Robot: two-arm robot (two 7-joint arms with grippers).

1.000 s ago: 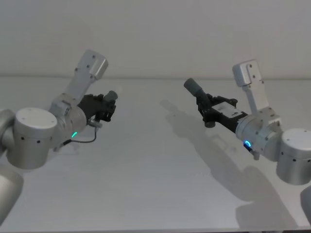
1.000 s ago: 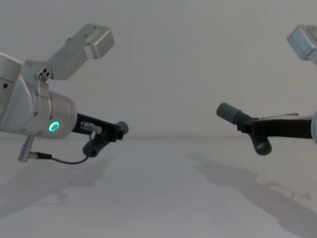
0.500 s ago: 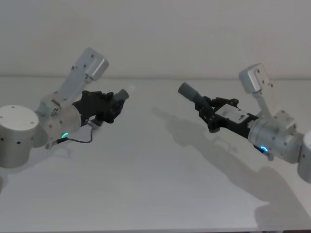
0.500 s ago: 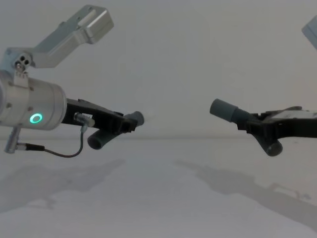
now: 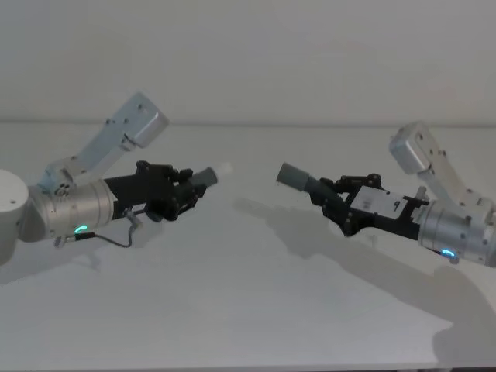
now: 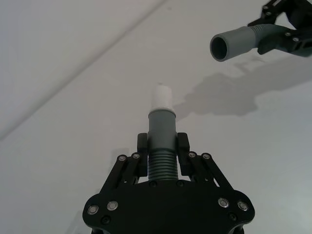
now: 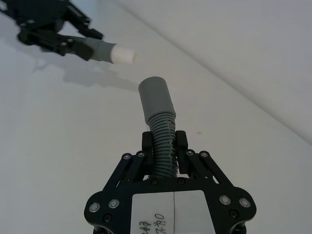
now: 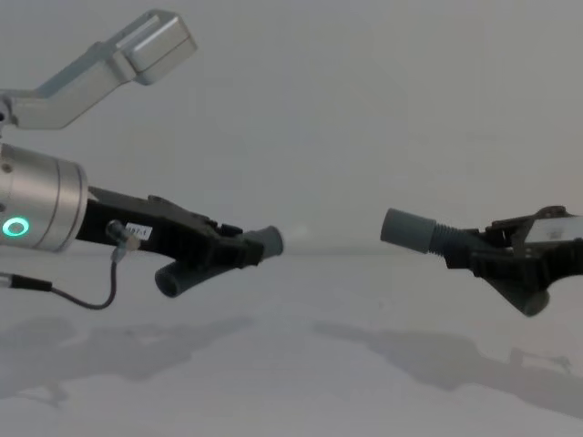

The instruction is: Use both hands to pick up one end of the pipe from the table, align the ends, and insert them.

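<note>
While both arms hold their loads off the table (image 5: 248,310), the left gripper (image 5: 183,193) sits left of centre in the head view. Its two black fingers (image 6: 142,142) are closed tight on the ribbed stretch of the left pipe piece (image 6: 161,127). The whitish tip (image 6: 162,96) of that piece sticks out past the fingers toward the middle of the frame. Its bent rear end hangs below the gripper in the chest view.

The right gripper (image 5: 327,198), right of centre in the head view, is likewise clamped on the ribs of the right pipe piece (image 7: 163,127). The smooth socket collar (image 7: 155,100) juts forward, and its open mouth faces the other piece. In the left wrist view that mouth shows as a dark round hole at the upper right.

In the chest view the whitish tip (image 8: 277,241) and the socket collar (image 8: 408,228) lie almost level and point at each other. They are apart, with bare wall between them.

A second ago the two pieces stood farther apart, and the right one tilted steeply up toward the upper left. Since then both grippers have swung inward and levelled out, so the gap between tip and collar has narrowed by about half. The grip on each piece has not changed.
</note>
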